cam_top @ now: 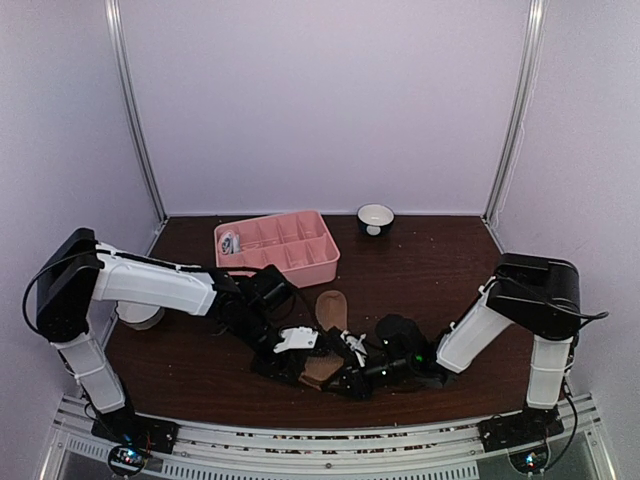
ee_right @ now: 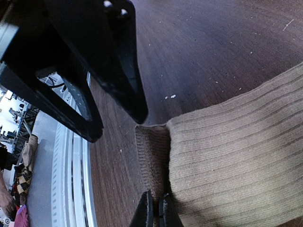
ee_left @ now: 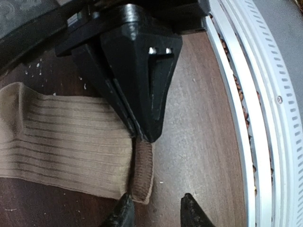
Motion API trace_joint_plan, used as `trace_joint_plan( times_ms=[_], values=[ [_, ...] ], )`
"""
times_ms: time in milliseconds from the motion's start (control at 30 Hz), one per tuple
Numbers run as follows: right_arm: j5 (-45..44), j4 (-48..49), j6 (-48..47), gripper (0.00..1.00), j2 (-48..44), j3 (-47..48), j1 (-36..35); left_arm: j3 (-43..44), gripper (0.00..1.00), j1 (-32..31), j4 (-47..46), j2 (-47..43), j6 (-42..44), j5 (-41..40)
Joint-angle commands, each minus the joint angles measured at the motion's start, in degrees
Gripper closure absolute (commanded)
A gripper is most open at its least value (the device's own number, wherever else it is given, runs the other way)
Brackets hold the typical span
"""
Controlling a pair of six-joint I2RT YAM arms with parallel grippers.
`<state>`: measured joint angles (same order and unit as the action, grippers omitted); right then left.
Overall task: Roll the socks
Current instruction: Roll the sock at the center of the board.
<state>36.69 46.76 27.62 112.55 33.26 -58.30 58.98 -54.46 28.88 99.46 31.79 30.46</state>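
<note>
The tan sock [cam_top: 331,308] lies flat on the counter [cam_top: 450,260] near its front edge, between the two arms. It is ribbed lengthwise, with a darker, finer-knit cuff band at the near end. The right gripper [ee_right: 155,212] is pressed together, tips on that cuff. The left gripper [ee_left: 156,209] stands spread just beside it, one finger at the band's edge.

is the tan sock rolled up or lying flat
Flat: the tan sock lies spread on the table, the right gripper pinching its cuff.
</note>
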Motion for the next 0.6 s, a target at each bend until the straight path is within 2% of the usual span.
trace_joint_plan(
  times_ms=[0, 200, 333, 567],
  values=[
    [-5.6, -21.5, 1.6, 1.0, 6.5, -4.5, 2.6, 0.3, 0.68, -0.1, -6.1, 2.8, -4.3, 4.2],
    [-5.3, -20.7, 1.9, 1.0, 6.4, -4.8, 2.6, 2.1, 0.75, -0.1, -4.9, 4.5, -4.2, 5.3],
    [-5.3, -20.0, 2.4, 1.0, 6.4, -5.2, 2.7, 3.3, 0.88, -0.1, -3.1, 6.2, -3.1, 5.8],
    [-4.4, -17.9, 3.5, 1.0, 6.4, -6.0, 2.9, 3.6, 0.88, -0.1, -1.6, 9.4, -1.6, 6.1]
  ],
)
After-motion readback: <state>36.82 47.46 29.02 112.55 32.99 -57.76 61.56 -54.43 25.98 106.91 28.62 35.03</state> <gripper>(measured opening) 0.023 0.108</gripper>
